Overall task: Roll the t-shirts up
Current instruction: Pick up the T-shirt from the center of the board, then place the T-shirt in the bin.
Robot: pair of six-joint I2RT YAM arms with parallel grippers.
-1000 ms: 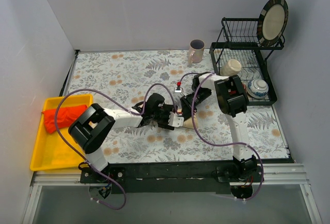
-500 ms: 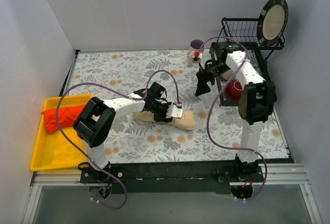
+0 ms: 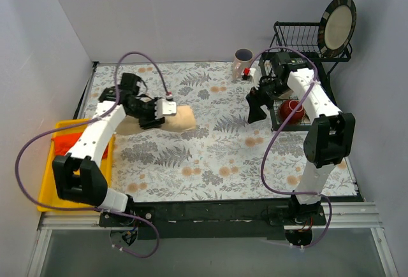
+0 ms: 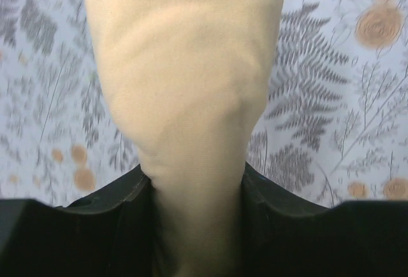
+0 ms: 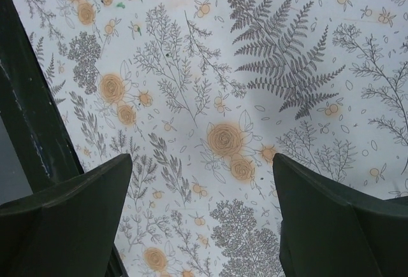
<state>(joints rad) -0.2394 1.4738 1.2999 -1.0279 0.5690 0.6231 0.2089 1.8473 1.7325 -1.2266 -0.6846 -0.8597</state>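
A rolled pale cream t-shirt (image 3: 177, 119) hangs over the far-left part of the floral table, and my left gripper (image 3: 153, 113) is shut around its middle. In the left wrist view the cream t-shirt (image 4: 185, 67) bulges out ahead of the left gripper (image 4: 194, 191), pinched between both black jaws. A red-orange t-shirt (image 3: 64, 144) lies bunched in the yellow tray (image 3: 48, 194). My right gripper (image 3: 255, 108) hovers beside the dish rack. In its wrist view the right gripper (image 5: 201, 169) is open, with only tablecloth between the fingers.
A black dish rack (image 3: 315, 67) stands at the back right with a red bowl (image 3: 291, 109) and an upright plate (image 3: 338, 17). A pink mug (image 3: 243, 62) stands at the back. White walls close in on the left and right.
My left arm has swung the cream roll from the table's middle to the far left, near the tray. My right gripper has opened, left the middle and now hovers by the dish rack.
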